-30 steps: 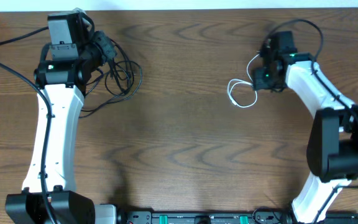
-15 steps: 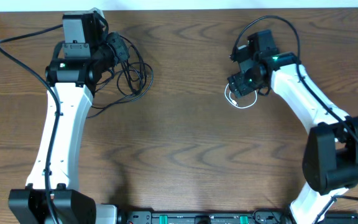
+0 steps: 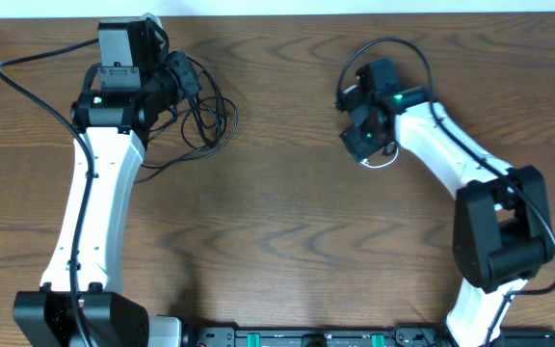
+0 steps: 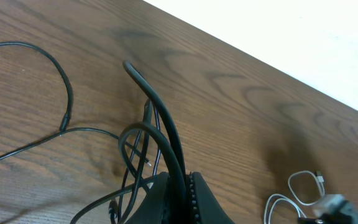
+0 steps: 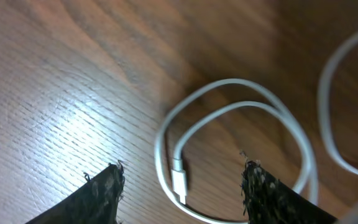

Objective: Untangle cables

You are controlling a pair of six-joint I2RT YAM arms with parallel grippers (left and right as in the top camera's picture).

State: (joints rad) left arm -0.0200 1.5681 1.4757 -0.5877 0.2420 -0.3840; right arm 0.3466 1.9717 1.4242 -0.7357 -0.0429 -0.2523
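Observation:
The black cable (image 3: 205,116) hangs in loose loops over the back left of the table, and my left gripper (image 3: 176,77) is shut on one strand of it (image 4: 166,134), which rises from between the jaws. The white cable (image 5: 229,130) lies coiled on the wood, apart from the black one. My right gripper (image 5: 182,186) hangs open just above it, its two fingertips (image 5: 107,186) straddling the coil and its small white plug (image 5: 179,180). In the overhead view only a bit of the white cable (image 3: 382,161) shows beside the right gripper (image 3: 364,140).
The thick black arm wire (image 3: 27,92) trails over the table's left side. Another arm wire loops above the right wrist (image 3: 393,48). The table's far edge (image 4: 278,71) runs close behind the black loops. Bare wood (image 3: 287,222) lies between the two arms.
My right gripper has moved left over the white coil, now covering most of it. The left arm shifted slightly right with the black cable, then stayed still.

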